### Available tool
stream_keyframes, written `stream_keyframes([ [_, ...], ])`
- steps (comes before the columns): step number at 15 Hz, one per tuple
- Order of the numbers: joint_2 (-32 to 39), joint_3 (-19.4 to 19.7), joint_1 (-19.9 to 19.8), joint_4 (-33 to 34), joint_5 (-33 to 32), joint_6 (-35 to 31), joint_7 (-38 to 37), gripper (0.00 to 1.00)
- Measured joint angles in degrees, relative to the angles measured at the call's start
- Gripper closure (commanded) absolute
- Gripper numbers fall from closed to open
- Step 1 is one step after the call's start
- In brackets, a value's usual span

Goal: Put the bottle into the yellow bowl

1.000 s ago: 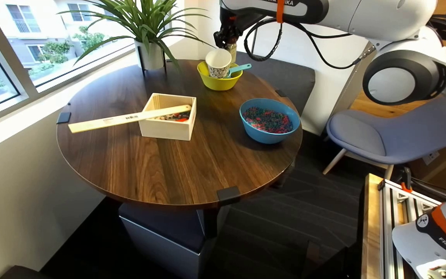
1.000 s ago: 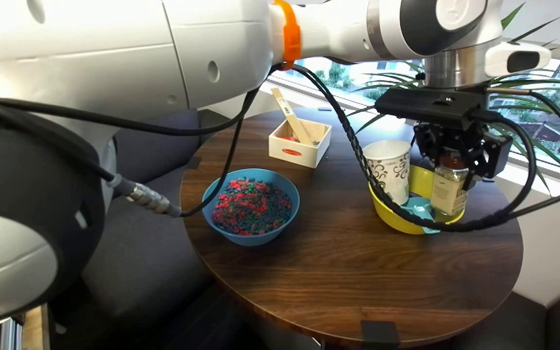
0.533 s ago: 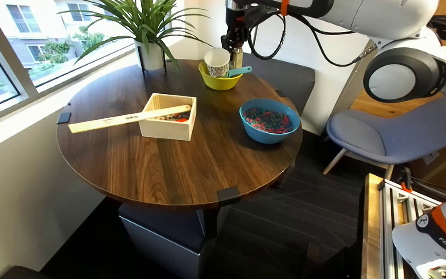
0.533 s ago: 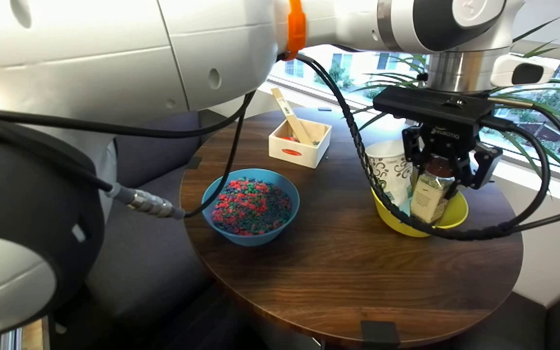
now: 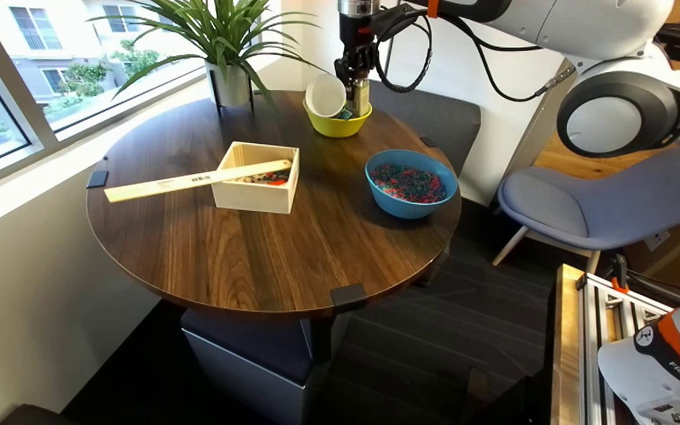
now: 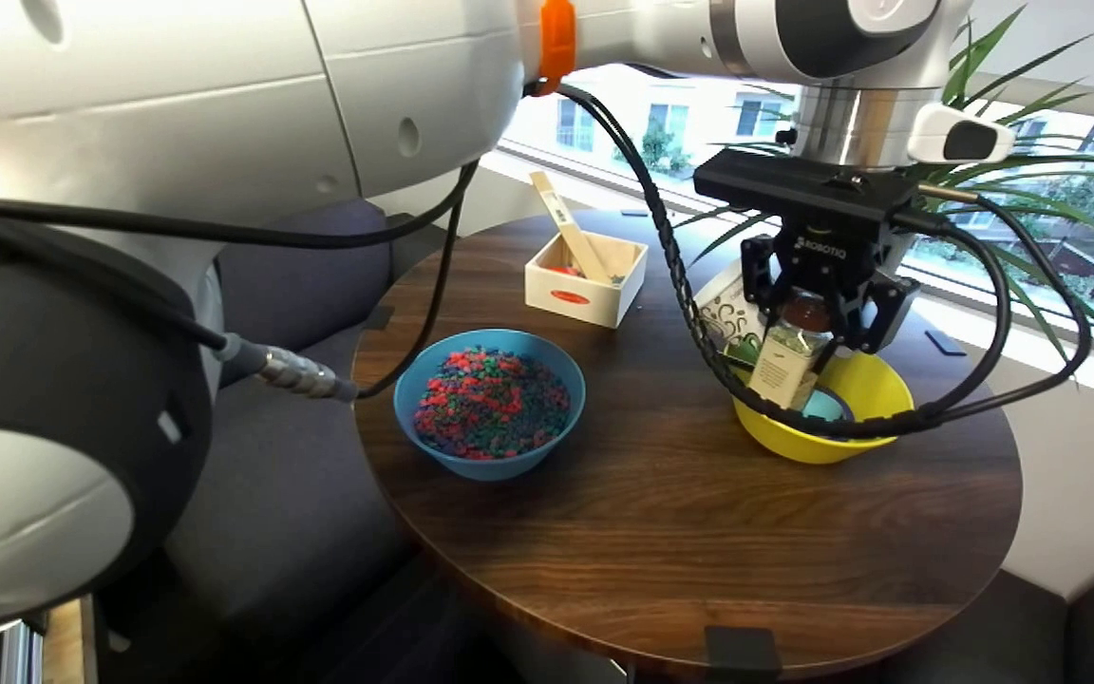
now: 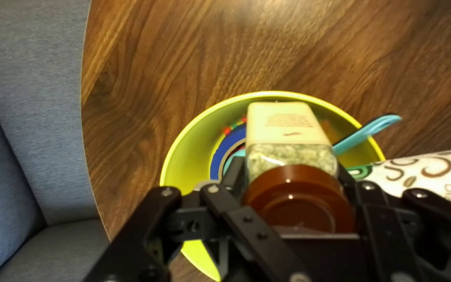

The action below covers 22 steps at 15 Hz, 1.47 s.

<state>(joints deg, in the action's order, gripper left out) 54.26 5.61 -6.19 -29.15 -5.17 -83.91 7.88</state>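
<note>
Our fingers (image 7: 235, 174) clasp the bottle (image 7: 290, 152), its tilted long axis pointing down into the bowl (image 7: 188, 154) near the table's edge (image 7: 85, 117); we'd likely release it next.

The worktop (image 6: 661, 532) is smooth grained wood, softly shiny; the box (image 5: 251, 199), matt wood. The yellow bowl (image 7: 188, 156) and blue bowl (image 5: 406, 210) look like smooth plastic. The bottle (image 7: 291, 156) looks glassy, its cap (image 7: 300, 192) glossy, its label (image 7: 286, 123) matt and papery. The cup (image 5: 326, 95) looks like paper, the bench (image 7: 33, 86) woven cloth, the end effector (image 7: 290, 172) mostly matt.
</note>
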Motion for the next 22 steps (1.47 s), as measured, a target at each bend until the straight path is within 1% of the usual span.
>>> stream_keyframes([
  [8,1.4,-0.1,-0.4,0.0,0.8,-0.7,-1.1,0.74],
  [9,1.5,-0.2,-0.5,0.0,1.1,-1.1,-1.3,0.24],
  [10,1.7,-0.2,-0.6,0.0,1.2,-1.4,-1.4,0.23],
  [11,1.8,-0.3,-0.6,0.0,1.3,-1.6,-1.5,0.18],
  [13,1.8,-0.3,-0.6,0.0,1.3,-2.1,-1.6,0.03],
  [14,1.8,-0.3,-0.5,0.0,1.3,-2.3,-1.6,0.00],
  [18,1.7,-0.1,-0.6,0.8,1.2,-2.5,-1.6,0.00],
  [22,0.8,0.0,-0.9,4.5,0.6,-2.1,-1.6,0.00],
])
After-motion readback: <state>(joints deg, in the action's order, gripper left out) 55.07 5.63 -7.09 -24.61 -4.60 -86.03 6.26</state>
